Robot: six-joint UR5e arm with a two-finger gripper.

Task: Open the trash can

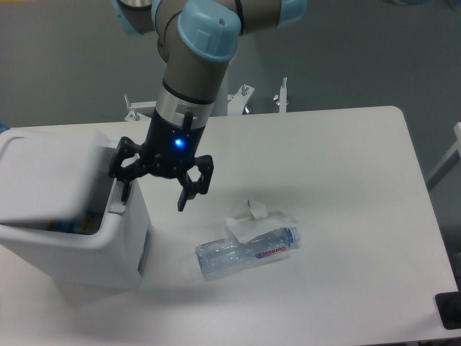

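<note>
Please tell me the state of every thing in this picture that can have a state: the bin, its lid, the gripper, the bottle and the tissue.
trash can: upright on the table, open.
lid: tilted, gap showing contents inside.
gripper: open, empty, one finger at the bin's rim.
bottle: lying on its side, cap on, looks empty.
tissue: crumpled, lying by the bottle.

bottle (247,251) label, print too small to read

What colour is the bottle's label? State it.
The bottle is clear plastic; its label looks pink-red with white, seen in the fixed camera view.
</note>
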